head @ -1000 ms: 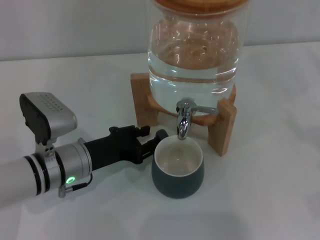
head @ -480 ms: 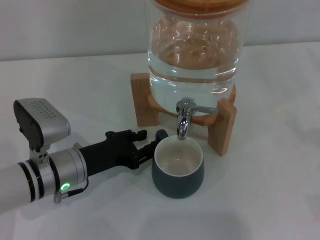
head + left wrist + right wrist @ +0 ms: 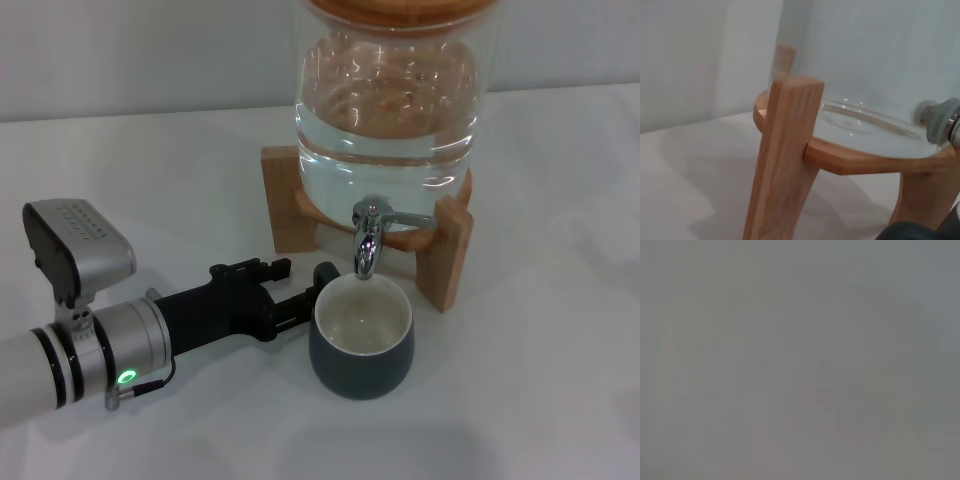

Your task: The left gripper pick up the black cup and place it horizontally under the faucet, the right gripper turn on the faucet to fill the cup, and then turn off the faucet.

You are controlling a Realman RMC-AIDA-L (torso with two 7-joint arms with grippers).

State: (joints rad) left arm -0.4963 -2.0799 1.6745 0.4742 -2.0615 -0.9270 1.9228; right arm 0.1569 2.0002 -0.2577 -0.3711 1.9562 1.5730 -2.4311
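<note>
The black cup (image 3: 361, 352) stands upright on the white table, right under the spout of the chrome faucet (image 3: 367, 242). Its cream inside looks empty and its loop handle (image 3: 326, 271) points toward my left gripper (image 3: 303, 283). That gripper lies low on the table just left of the cup, open, with its fingertips beside the handle. The faucet's thin lever (image 3: 408, 216) points right, and I see no water running. In the left wrist view a dark edge of the cup (image 3: 907, 232) and part of the faucet (image 3: 939, 121) show. The right gripper is out of view.
The large glass jar (image 3: 390, 110) holds water and sits on a wooden stand (image 3: 445, 255) behind the cup. The stand's legs (image 3: 785, 160) show close up in the left wrist view. The right wrist view is a blank grey field.
My left arm has stayed beside the cup, moving only slightly. The cup has stayed under the spout, shifting only slightly right.
</note>
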